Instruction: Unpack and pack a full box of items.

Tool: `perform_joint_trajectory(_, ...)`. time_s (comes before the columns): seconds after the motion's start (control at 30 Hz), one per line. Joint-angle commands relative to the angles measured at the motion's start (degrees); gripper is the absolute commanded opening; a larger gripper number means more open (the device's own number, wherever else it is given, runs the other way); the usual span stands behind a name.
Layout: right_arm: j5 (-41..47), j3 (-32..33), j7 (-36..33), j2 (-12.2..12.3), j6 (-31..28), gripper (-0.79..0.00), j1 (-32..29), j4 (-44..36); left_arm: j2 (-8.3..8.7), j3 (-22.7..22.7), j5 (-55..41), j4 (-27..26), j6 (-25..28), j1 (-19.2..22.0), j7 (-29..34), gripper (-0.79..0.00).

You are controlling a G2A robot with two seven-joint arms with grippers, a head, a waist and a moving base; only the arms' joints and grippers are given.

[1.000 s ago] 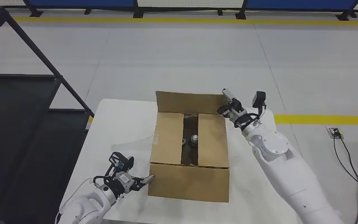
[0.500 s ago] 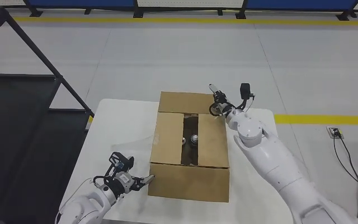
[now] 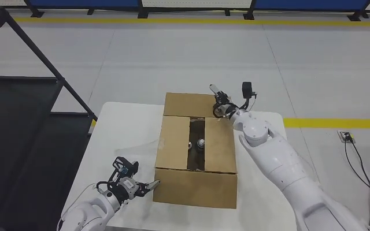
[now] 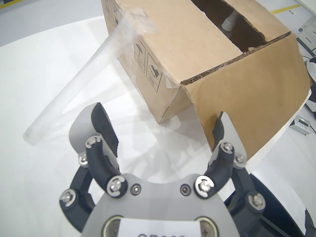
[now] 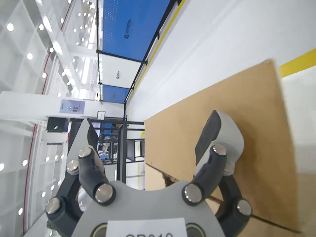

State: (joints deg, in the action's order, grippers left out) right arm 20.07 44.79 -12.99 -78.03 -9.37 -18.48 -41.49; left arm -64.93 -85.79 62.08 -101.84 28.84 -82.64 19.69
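At the far edge of the box (image 3: 173, 141): right pincer (image 3: 218, 104) spread wide, nothing held, poised just above the upright rear flap (image 3: 188, 105). From its own wrist, same right pincer (image 5: 150, 122), one finger in front of the brown rear flap (image 5: 246, 94), the other out past the flap's edge; contact or none, cannot tell.

Has slid inward along that edge over the last second, from the box's right rear corner toward the middle of the flap. Flap outline looks slightly shifted too, though hard to be sure.

By the box's near left corner: left pincer (image 3: 147, 186) low over the bench (image 3: 115, 127), likewise wide open and empty, unmoved over that second. From its wrist, left pincer (image 4: 160, 114) facing the box (image 4: 197, 50) corner, close but apart from it.

Further out: two side flaps (image 3: 219, 144) folded nearly shut, a dark slot left between them. Down in the slot, a capped item (image 3: 201, 142) — bottle-like, seen again as a pale neck (image 4: 228, 22) from the left wrist. Loose tape strip (image 4: 74, 82) trailing from the box's side down onto the bench (image 4: 37, 62).

Judged from all this: opening stage, unpacking proper not yet begun, contents inside. Right pincer's shift reads as lining up on the rear flap, probably to push it back and out of the way. Next after that, likely the side flaps, spread apart to widen the slot.
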Motion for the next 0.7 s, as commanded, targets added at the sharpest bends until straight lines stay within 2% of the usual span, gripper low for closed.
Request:
perform_joint_trajectory(0.0,-1.5,0.7,-4.6,0.8,-1.1,0.0,-1.5,-3.1,0.0,0.0,0.0,0.0,0.0,0.0,0.0,0.0)
perform_joint_trajectory(0.13,-4.6,2.5,-13.6,2.7,-0.2,0.0,-5.3,-10.4,0.03,-0.5,-0.6,0.0,-0.5,-0.1,-0.8,0.0)
perform_joint_trajectory(0.3,-7.3,4.8,-19.6,4.5,4.7,0.0,-10.1,-18.2,0.14,-2.7,-3.2,-0.1,-1.5,-0.8,-3.9,0.0)
perform_joint_trajectory(0.47,-9.0,5.3,-20.7,4.9,9.3,0.0,-12.9,-22.5,0.17,-4.6,-6.3,-0.3,-2.6,-2.1,-6.7,0.0)
perform_joint_trajectory(0.67,-9.1,3.7,-20.2,3.9,12.3,0.0,-12.8,-22.2,0.21,-5.6,-8.2,-0.1,-2.3,-3.2,-9.3,0.0)
